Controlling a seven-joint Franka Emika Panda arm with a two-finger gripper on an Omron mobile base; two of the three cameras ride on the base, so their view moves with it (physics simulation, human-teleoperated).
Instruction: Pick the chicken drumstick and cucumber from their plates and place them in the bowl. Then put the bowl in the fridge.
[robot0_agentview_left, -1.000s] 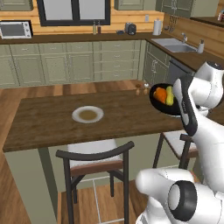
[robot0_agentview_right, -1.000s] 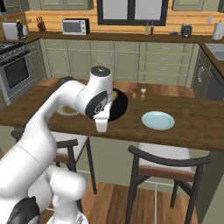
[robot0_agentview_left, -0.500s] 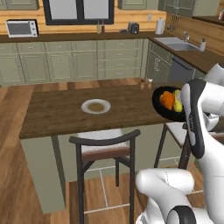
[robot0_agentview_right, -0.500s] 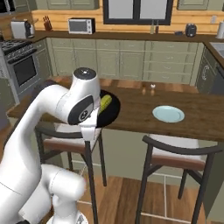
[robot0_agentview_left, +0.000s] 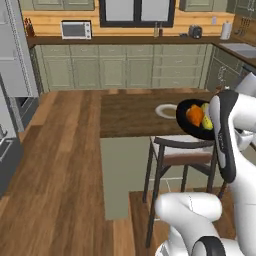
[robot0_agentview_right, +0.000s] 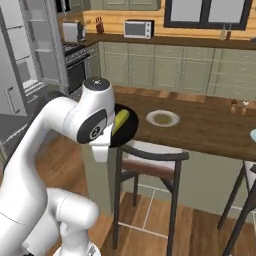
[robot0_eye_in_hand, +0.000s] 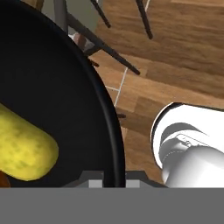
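My gripper (robot0_eye_in_hand: 109, 180) is shut on the rim of the glossy black bowl (robot0_eye_in_hand: 57, 87), which I carry in the air beside the island's edge. The yellow-green cucumber (robot0_eye_in_hand: 24, 146) lies inside the bowl, and a sliver of the orange-brown chicken drumstick (robot0_eye_in_hand: 2, 178) peeks out below it. From the left base view the bowl (robot0_agentview_left: 189, 124) holds the drumstick (robot0_agentview_left: 194, 115) and cucumber (robot0_agentview_left: 206, 120) side by side. A cream-white plate (robot0_agentview_left: 165, 110) (robot0_agentview_right: 162, 118) stays bare on the island. The pale grey fridge (robot0_agentview_left: 14, 50) (robot0_agentview_right: 35, 45) stands at the left with shelves showing.
A dark stool (robot0_agentview_left: 181, 150) (robot0_agentview_right: 150, 160) stands at the wooden island (robot0_agentview_left: 130, 117) right below the bowl. Wooden floor (robot0_agentview_left: 60, 165) stretches left toward the fridge. A stove (robot0_agentview_right: 77, 62) and olive-green cabinets (robot0_agentview_left: 125, 70) line the back wall. A pale blue plate (robot0_agentview_right: 252, 137) lies at the island's right.
The whole picture has shifted: the base has moved left, so the island slid right and the fridge came into view. The bowl stays gripped with both foods inside.
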